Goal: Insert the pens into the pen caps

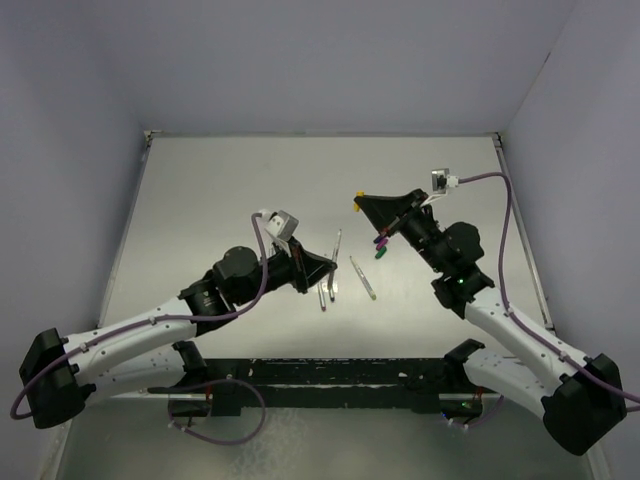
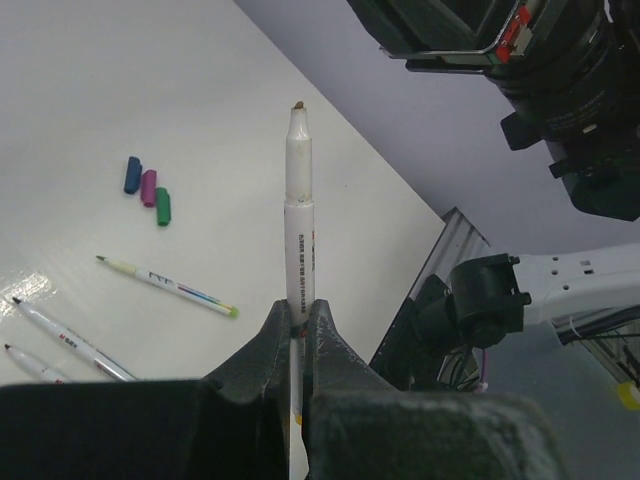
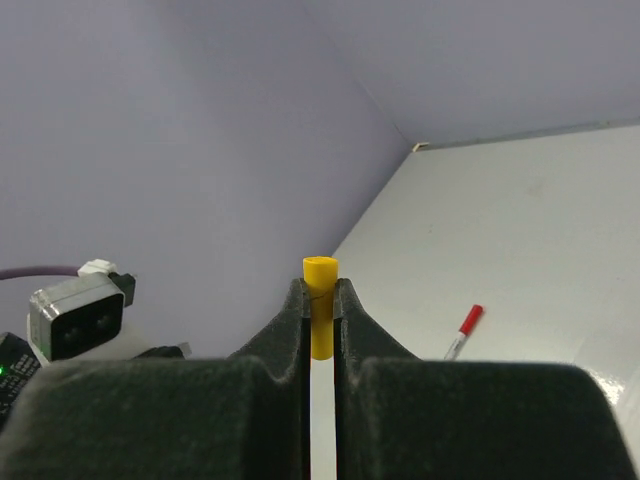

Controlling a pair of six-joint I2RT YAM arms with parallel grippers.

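1. The left claw [image 2: 298, 322] is clenched on the lower barrel of a pen [image 2: 298, 200], so most of the shaft and the bare tip stand out past the fingers. I judge that this long free end lets the tip reach a cap without the fingers getting in the way.
2. The right claw [image 3: 321, 305] is clenched on the lower half of the yellow cap [image 3: 321, 272], and the cap's round upper end pokes out beyond the fingers. I cannot tell whether that exposed end is the open mouth.
3. In the top view both claws hang above the middle of the table [image 1: 200, 190], turned toward each other but well apart. I take the step in hand to be lining up pen and cap for the push. The two look far from lined up.
4. The held pen is thin and pale white, with small print along the barrel. It narrows at a shoulder to a small dull tip whose colour is hard to name.
5. The held cap is short, stubby and plain bright yellow, far shorter than the pen.
6. Three loose pens [image 2: 167, 285] lie flat on the table below the left claw.
7. Beyond them a blue cap [image 2: 132, 174], a purple cap [image 2: 149, 187] and a green cap [image 2: 162, 206] lie side by side, touching.
8. In the right wrist view, a pen with a red end [image 3: 463, 330] lies on the table.
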